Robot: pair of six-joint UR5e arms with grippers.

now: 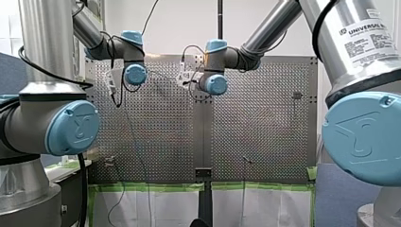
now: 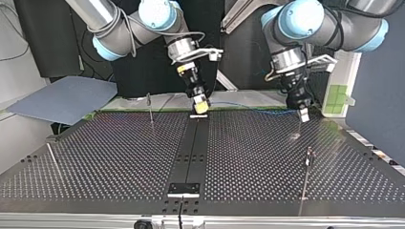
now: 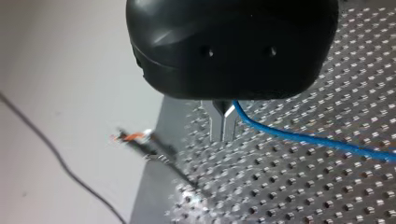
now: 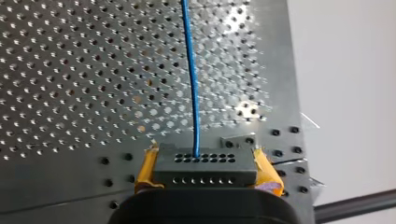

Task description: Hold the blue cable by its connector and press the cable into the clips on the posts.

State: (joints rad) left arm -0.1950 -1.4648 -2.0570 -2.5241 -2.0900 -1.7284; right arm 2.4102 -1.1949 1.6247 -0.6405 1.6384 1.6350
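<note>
The blue cable (image 4: 192, 84) comes out of a dark perforated connector (image 4: 205, 171), and my right gripper (image 4: 205, 158) is shut on that connector with its yellow pads (image 4: 145, 170) on either side. In the top view this gripper (image 2: 200, 106) hangs over the table's far edge at the middle. My left gripper (image 3: 223, 136) has its metal fingers shut on the blue cable (image 3: 308, 138), just above the perforated plate. It is seen at the top view's right (image 2: 303, 114). Between the two grippers the cable (image 2: 248, 108) runs low along the far edge.
Thin posts stand on the perforated table (image 2: 119, 157): one near the far edge at the top view's left (image 2: 150, 107), one at the right (image 2: 309, 156). Another post with a clip (image 3: 140, 140) shows beside my left gripper. A black strip (image 2: 191, 152) runs down the table's middle.
</note>
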